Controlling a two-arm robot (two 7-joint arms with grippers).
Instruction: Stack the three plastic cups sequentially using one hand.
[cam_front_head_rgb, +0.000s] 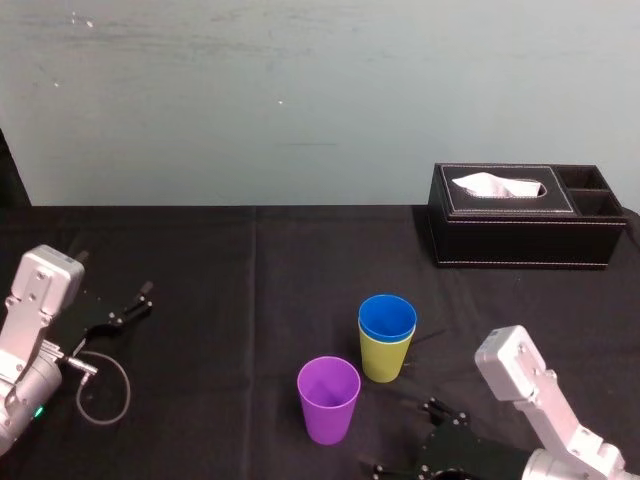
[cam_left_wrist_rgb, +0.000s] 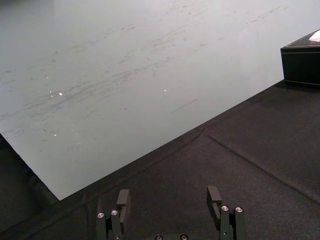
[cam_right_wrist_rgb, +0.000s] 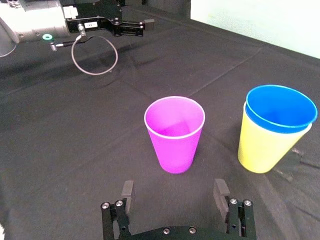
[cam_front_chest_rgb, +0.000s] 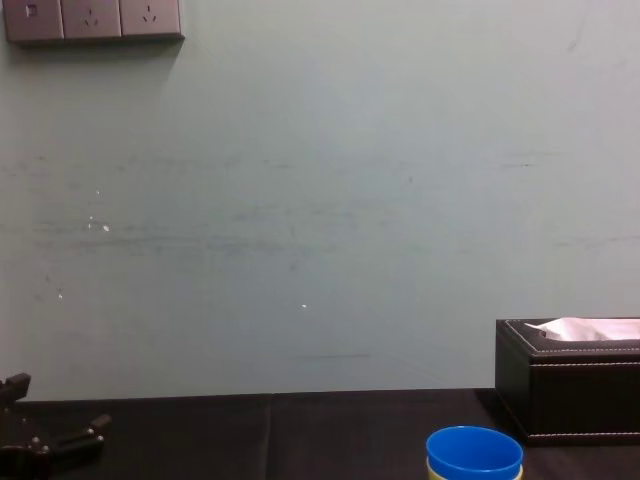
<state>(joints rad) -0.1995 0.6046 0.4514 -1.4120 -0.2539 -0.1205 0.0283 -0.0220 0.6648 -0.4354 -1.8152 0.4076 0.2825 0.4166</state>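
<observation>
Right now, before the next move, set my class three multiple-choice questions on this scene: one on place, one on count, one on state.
1. The blue cup is: A) nested in the yellow-green cup B) standing alone C) lying on its side.
2. How many cups stand unstacked? A) none B) one C) three.
3. The right end effector, near the purple cup, is: A) shut on it B) open and empty C) shut on nothing.
Answers: 1 A, its rim sits just above the yellow-green wall; 2 B, only the purple one stands apart; 3 B, its fingers are spread with nothing between.
</observation>
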